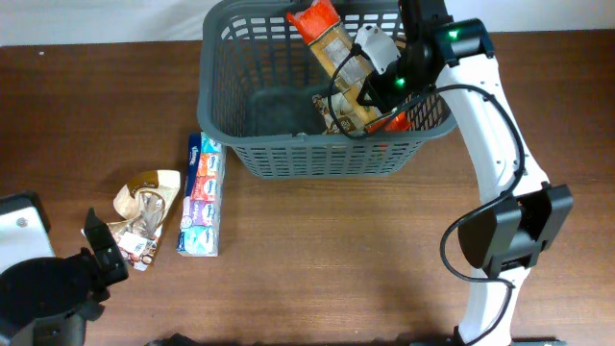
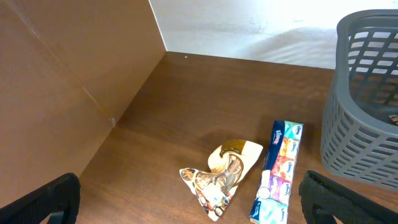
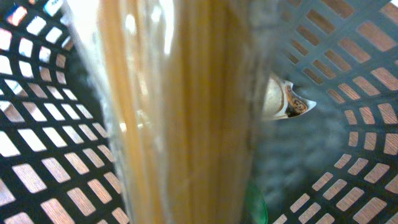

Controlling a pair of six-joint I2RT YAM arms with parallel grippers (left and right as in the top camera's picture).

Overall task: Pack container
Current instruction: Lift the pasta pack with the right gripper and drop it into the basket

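While right gripper (image 1: pixel 363 94) clenches spaghetti packet (image 1: pixel 332 43) inside container (image 1: pixel 207 96), left gripper (image 1: pixel 108 246) gapes; well apart.

Even light; pasta packet (image 3: pixel 180 112) blurred

The basket (image 1: pixel 317 160) stands at the far edge of the table (image 1: pixel 327 259). Inside, the right gripper (image 1: pixel 363 88) clamps a pasta packet (image 1: pixel 332 43), its red end over the far rim. Left of the basket lie a tissue pack (image 1: pixel 202 197) and a crumpled bag (image 1: pixel 144 211). The left gripper (image 1: pixel 101 252), spread, is at the near left corner.
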